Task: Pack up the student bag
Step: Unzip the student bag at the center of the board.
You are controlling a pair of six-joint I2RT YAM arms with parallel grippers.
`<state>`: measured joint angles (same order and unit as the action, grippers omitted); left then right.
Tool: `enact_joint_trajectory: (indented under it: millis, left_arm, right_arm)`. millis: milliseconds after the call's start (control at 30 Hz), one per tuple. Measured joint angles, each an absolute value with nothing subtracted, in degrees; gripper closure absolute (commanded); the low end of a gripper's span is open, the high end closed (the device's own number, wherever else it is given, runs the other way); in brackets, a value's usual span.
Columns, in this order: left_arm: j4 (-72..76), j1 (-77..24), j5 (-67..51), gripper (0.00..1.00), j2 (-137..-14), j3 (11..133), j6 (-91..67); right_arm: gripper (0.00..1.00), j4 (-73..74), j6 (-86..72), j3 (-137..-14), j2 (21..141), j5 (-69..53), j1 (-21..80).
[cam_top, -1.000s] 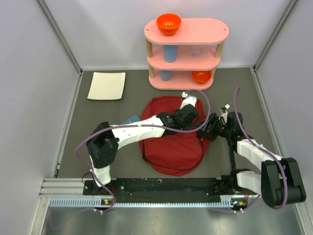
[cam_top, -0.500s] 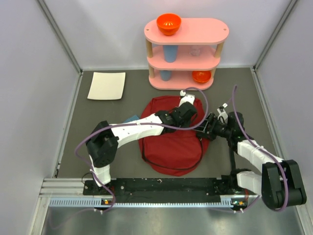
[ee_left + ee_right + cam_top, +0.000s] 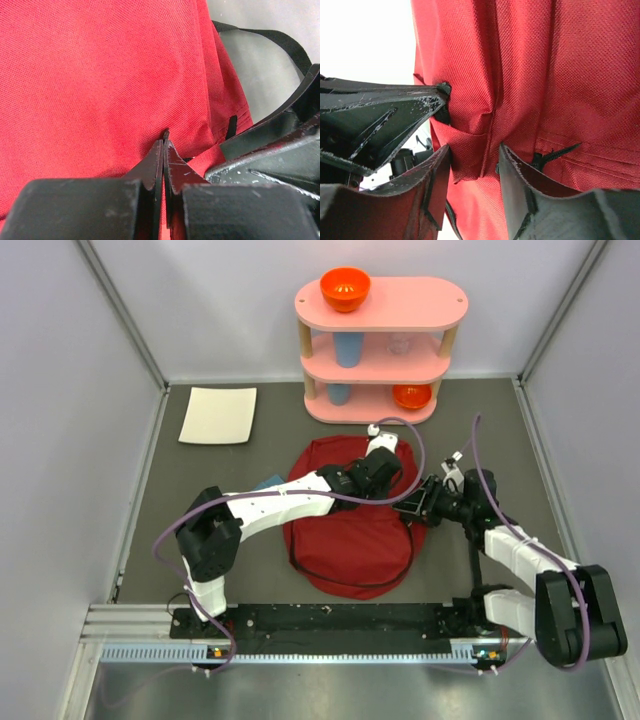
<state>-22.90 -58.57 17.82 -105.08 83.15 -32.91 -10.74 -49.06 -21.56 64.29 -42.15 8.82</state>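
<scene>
The student bag [image 3: 350, 540], dark red with black zipper lines, lies flat in the middle of the table. It fills the left wrist view [image 3: 100, 75] and the right wrist view [image 3: 560, 75]. My left gripper [image 3: 397, 496] reaches over the bag to its right edge. Its jaws [image 3: 164, 142] are shut, pinching a small black tab of the bag at their tips. My right gripper [image 3: 413, 510] sits right beside it at the same edge. It stands open [image 3: 474, 147] with a fold of red fabric between its fingers. The left gripper's finger [image 3: 385, 120] shows close by.
A pink three-tier shelf [image 3: 380, 350] at the back holds orange bowls [image 3: 345, 287] and blue cups [image 3: 348, 348]. A white sheet [image 3: 218, 415] lies at the back left. A blue item [image 3: 268, 483] pokes out by the bag's left side. Walls close in on both sides.
The right gripper's jaws have narrowed around the fabric fold. Both grippers have hardly moved at the bag's right edge. The left gripper stays shut.
</scene>
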Motion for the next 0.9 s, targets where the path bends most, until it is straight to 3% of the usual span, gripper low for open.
enact_joint_trajectory:
  millis: [67, 100, 167, 367, 533, 900]
  left_arm:
    - [-22.9, -58.5, 17.7, 1.00, -105.1, 83.2, -32.9]
    - [-22.9, -58.5, 17.6, 1.00, -105.1, 83.2, -33.0]
    - [-22.7, -58.5, 17.3, 1.00, -105.1, 83.2, -33.1]
    - [-22.6, -58.5, 17.2, 1.00, -105.1, 83.1, -33.1]
    - [-22.1, -58.4, 17.6, 1.00, -104.0, 81.4, -33.1]
    - [-20.2, -51.0, 21.2, 1.00, -84.7, 59.8, -35.2]
  right_arm:
    - [0.74, -11.2, -49.3, -21.6, 65.3, -42.2, 8.8]
    - [0.87, -11.5, -49.6, -21.6, 65.8, -42.3, 8.9]
    - [1.00, -12.1, -49.9, -21.6, 66.6, -42.7, 8.9]
    - [1.00, -11.8, -50.5, -21.6, 66.5, -41.6, 9.0]
    - [1.00, -3.5, -48.4, -22.0, 59.9, -33.1, 9.4]
    - [1.00, 1.7, -48.1, -21.7, 57.3, -26.2, 9.2]
